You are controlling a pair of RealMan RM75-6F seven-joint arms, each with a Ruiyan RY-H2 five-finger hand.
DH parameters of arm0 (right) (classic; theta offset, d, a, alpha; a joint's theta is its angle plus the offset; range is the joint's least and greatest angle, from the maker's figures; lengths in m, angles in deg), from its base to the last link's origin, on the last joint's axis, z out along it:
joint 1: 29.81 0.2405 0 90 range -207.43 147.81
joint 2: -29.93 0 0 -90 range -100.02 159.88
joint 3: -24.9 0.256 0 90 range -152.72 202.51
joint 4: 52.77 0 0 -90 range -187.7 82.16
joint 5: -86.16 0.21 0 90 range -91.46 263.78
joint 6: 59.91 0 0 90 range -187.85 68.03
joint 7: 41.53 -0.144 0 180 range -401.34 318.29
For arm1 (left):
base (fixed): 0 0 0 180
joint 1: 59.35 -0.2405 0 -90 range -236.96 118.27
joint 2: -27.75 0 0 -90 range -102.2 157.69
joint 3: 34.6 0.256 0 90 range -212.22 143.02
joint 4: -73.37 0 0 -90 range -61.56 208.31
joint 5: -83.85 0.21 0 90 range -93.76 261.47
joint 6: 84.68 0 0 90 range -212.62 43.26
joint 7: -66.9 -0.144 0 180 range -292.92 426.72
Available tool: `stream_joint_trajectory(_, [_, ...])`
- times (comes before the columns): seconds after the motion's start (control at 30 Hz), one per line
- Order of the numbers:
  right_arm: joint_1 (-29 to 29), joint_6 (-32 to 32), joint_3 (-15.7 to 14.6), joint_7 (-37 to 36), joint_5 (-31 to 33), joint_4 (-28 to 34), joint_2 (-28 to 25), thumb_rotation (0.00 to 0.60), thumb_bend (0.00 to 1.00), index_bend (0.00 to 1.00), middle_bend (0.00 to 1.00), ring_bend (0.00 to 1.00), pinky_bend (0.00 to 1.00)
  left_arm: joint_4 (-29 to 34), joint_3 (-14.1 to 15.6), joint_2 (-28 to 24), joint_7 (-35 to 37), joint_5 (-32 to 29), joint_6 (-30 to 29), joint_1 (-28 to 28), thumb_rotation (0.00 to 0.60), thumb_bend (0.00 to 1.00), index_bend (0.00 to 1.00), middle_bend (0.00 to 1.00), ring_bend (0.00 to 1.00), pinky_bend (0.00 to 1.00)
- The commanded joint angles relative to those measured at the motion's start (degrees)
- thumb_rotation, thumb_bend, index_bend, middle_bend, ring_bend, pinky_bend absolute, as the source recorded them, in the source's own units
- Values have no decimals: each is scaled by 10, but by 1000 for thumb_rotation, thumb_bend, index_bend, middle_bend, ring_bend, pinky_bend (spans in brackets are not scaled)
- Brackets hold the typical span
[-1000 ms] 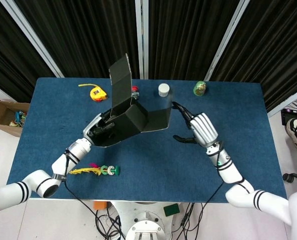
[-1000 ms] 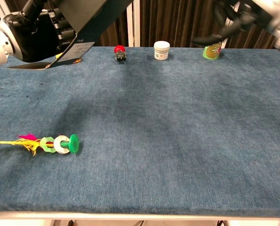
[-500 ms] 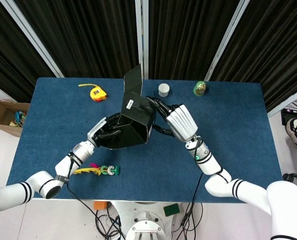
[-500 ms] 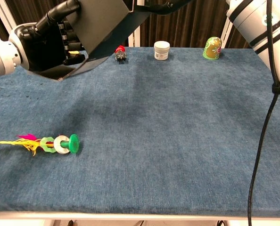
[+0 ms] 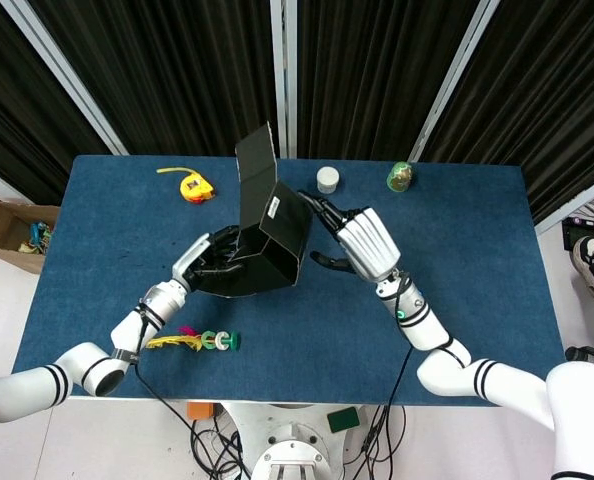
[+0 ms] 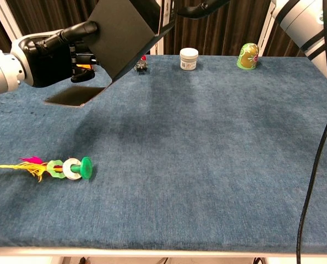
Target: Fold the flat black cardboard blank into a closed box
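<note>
The black cardboard box is partly folded and held tilted above the blue table, with one flap standing up at the back. My left hand grips its lower left side from underneath; in the chest view that left hand shows at the left of the box's dark panel, its thumb on the near face. My right hand is at the box's right side with fingers spread, fingertips touching the upper right panel. The chest view shows the right hand's fingertips at the top edge and its forearm at the top right.
Along the table's far edge stand a yellow tape measure, a white jar, a green dome figure and a small red toy. A feathered toy with green rings lies near the front left. A carton sits on the floor.
My right hand came in from the right and met the box's right side. The wide side flap folded in, and the box turned and shifted slightly with the left hand.
</note>
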Motion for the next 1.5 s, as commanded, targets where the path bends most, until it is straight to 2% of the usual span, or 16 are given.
stream_joint_trajectory(0.03, [4, -8, 2, 14, -5, -7, 8, 600, 59, 31, 166, 747, 1000, -5, -2, 7, -16, -6, 2, -1, 455, 58, 305, 307, 511, 854])
stream_joint_trajectory(0.4, [23, -21, -5, 40, -26, -51, 39, 600, 60, 30, 179, 751, 1000, -20, -7, 20, -108, -17, 0, -3, 457, 57, 305, 307, 512, 854])
stream_joint_trajectory(0.67, [11, -23, -3, 19, -8, -41, 25, 600, 59, 29, 182, 751, 1000, -17, -10, 21, -120, -21, 6, -7, 456, 56, 306, 307, 511, 854])
stream_joint_trajectory(0.83, [22, -5, -19, 35, -21, -51, 29, 600, 59, 32, 194, 754, 1000, -21, -12, 23, -135, -18, 10, -4, 459, 57, 306, 305, 511, 854])
stream_joint_trajectory(0.97, [27, -6, -35, 39, -39, -77, 39, 600, 68, 114, 241, 765, 1000, -23, -12, 26, -154, -17, 12, -2, 456, 57, 306, 303, 511, 854])
stream_joint_trajectory(1.17, [28, -21, -54, 31, -59, -117, 54, 600, 83, 365, 387, 792, 1000, -43, -5, 38, -198, -12, 11, -1, 458, 57, 307, 300, 509, 854])
stream_joint_trajectory(1.27, [27, -17, -69, 34, -69, -135, 60, 600, 82, 448, 431, 794, 1000, -58, -1, 49, -229, -6, 5, 0, 452, 57, 308, 300, 509, 854])
stream_joint_trajectory(1.5, [16, -23, -106, 32, -88, -189, 84, 600, 82, 475, 434, 794, 1000, -114, 7, 96, -317, 5, -13, 6, 457, 57, 309, 300, 509, 854])
